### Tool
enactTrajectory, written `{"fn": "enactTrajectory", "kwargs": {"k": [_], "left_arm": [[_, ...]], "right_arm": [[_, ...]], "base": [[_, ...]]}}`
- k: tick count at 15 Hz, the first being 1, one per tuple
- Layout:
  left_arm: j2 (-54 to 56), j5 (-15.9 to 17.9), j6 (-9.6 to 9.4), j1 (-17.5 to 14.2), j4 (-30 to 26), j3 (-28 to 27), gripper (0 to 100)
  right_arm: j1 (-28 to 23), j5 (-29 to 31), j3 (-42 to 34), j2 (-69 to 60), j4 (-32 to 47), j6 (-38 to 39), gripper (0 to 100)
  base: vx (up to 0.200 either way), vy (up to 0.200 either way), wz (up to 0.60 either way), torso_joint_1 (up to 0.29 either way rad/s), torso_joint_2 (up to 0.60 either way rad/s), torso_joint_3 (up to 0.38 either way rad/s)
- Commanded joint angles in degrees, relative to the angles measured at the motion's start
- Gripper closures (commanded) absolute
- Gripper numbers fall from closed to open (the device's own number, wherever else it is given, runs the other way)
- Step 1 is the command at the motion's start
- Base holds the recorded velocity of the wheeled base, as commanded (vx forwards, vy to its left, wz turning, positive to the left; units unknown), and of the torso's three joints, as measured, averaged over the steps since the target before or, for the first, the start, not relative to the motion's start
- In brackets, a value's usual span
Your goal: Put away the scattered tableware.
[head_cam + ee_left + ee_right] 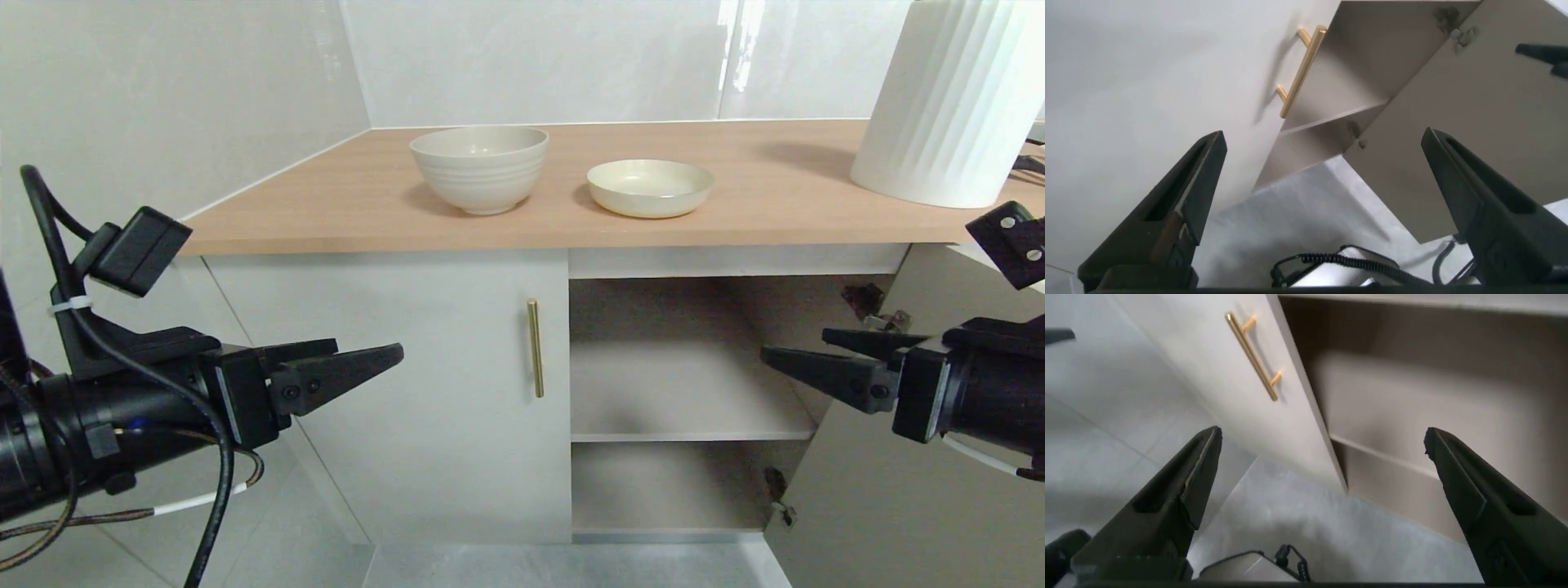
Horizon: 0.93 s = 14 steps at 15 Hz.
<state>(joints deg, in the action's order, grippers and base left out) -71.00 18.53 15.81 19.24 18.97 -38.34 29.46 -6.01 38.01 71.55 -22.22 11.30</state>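
A deep cream bowl (479, 167) and a shallow cream dish (651, 187) stand side by side on the wooden countertop (326, 204). Both arms hang below counter height, in front of the cabinet. My left gripper (367, 353) is open and holds nothing, level with the closed left door (408, 392); its wrist view looks between the spread fingers (1192, 196) at the gold handle (1302, 69). My right gripper (793, 343) is open and holds nothing, before the open compartment, whose shelf (1413, 457) lies beyond its fingers (1184, 490).
A tall white ribbed cylinder (947, 98) stands at the counter's right end. The right cabinet door (898, 474) is swung open towards me, showing a bare middle shelf (686, 392) and bottom board (661, 490). A gold handle (535, 347) marks the closed door. Walls close off the left side.
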Motion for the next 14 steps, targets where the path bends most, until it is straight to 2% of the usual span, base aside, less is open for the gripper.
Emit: {"fn": "enactTrajectory", "kwargs": {"k": [1, 8, 11, 14], "left_arm": [[-0.19, 0.02, 0.01, 0.01, 0.02, 0.02, 0], [-0.54, 0.1, 0.01, 0.01, 0.02, 0.11, 0], [-1.07, 0.19, 0.1, 0.01, 0.02, 0.11, 0], [-1.25, 0.45, 0.1, 0.01, 0.02, 0.11, 0]], "right_arm": [[0.07, -0.05, -0.39, 0.35, -0.1, -0.05, 0], [0.07, -0.05, -0.57, 0.79, -0.1, -0.05, 0], [-0.02, -0.05, -0.57, 0.79, -0.1, -0.05, 0], [-0.02, -0.05, -0.57, 1.14, -0.1, -0.05, 0]], "base": [[0.0, 0.0, 0.0, 0.0, 0.0, 0.0], [0.0, 0.0, 0.0, 0.004, -0.02, -0.019], [0.0, 0.0, 0.0, 0.076, -0.22, -0.277], [0.0, 0.0, 0.0, 0.121, -0.52, -0.316]]}}
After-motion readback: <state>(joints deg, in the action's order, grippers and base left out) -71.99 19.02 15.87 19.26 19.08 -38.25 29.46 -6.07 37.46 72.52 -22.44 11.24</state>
